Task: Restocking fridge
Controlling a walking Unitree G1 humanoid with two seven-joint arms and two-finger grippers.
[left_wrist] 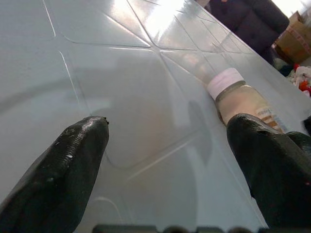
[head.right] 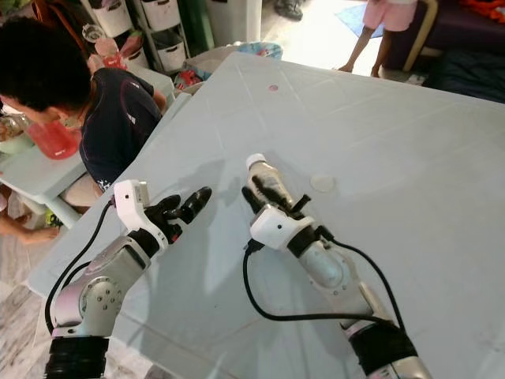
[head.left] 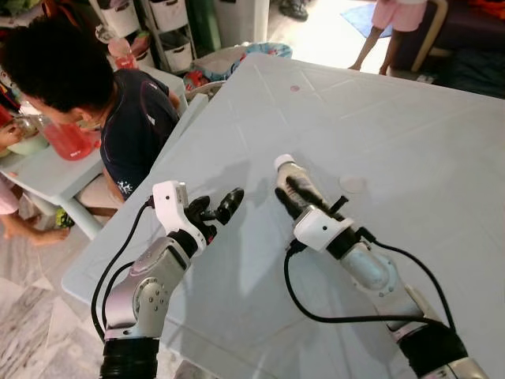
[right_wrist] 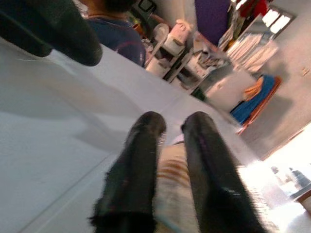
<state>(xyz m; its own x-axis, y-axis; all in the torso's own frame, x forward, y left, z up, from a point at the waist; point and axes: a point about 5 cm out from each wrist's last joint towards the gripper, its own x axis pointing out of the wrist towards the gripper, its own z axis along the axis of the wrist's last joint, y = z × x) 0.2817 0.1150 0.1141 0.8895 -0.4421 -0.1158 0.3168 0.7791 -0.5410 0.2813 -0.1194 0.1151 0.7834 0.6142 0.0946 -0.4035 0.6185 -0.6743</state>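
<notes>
Two black fingers of the right tool (head.left: pixel 289 192) are clenched on a small bottle (head.left: pixel 287 172) that lies on its side on the pale surface (head.left: pixel 410 134). Its long axis runs away from the robot, with the white cap at the far end. The left tool (head.left: pixel 222 207) hovers just left of the bottle, released, fingers spread. A round pale disc (head.left: pixel 352 185) lies near the bottle's right side. Beyond the surface's left edge a person in a dark shirt (head.left: pixel 130 126) bends over a smaller table with a red container (head.left: pixel 69 140).
</notes>
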